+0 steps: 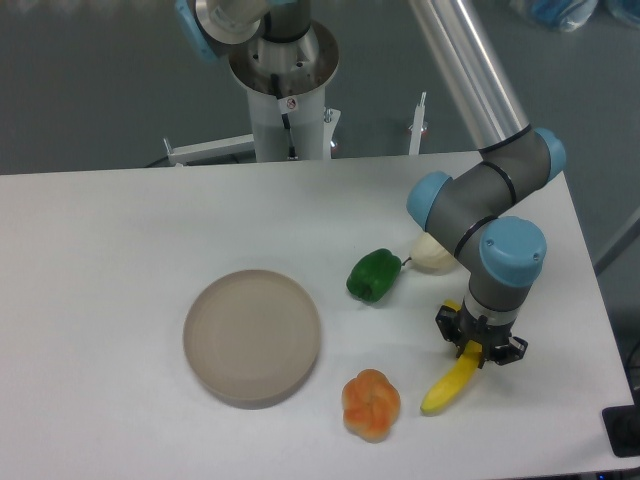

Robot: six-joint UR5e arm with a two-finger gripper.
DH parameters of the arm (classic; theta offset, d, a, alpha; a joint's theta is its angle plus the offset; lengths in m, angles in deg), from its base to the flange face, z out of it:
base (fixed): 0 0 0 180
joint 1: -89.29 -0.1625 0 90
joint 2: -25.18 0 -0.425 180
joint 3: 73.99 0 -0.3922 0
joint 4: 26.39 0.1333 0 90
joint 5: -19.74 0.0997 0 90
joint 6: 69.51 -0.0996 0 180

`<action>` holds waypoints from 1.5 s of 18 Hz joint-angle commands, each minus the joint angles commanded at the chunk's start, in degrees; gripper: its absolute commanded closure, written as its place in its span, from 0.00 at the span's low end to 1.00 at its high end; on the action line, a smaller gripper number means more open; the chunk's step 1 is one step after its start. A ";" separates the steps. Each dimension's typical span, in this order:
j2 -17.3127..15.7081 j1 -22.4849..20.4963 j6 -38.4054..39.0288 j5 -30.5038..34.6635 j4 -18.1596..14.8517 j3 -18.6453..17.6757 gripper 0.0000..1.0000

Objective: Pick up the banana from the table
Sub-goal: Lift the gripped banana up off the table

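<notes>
Nothing readable anywhere — no text, label, brand or number shows on any surface; a small red mark on the arm's base column [291, 103] is too tiny to make out.

The picture is bright and easy to see. Soft light comes from above, so the white table [120, 260] looks pale and even, with no strong glare on it. Shadows are small and soft: a thin dark one sits under the near edge of the plate [252, 337], and faint ones lie under the orange fruit [371, 404], the green pepper [374, 275] and the banana [449, 385]. The shiny metal tube of the arm [470, 65] has a long white streak of light. The floor behind the table is darker and grey. Everything looks a little soft, not very sharp, and small parts of the gripper [480, 352] are hard to make out.
</notes>
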 joint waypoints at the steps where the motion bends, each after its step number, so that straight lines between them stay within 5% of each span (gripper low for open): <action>1: 0.00 0.00 0.00 0.00 0.00 0.18 0.69; 6: -1.23 0.09 0.17 0.35 -0.26 1.49 0.70; 17: -11.68 5.27 -0.62 0.17 -4.04 1.41 0.69; 27: -13.53 4.92 -0.88 0.26 -5.19 2.29 0.69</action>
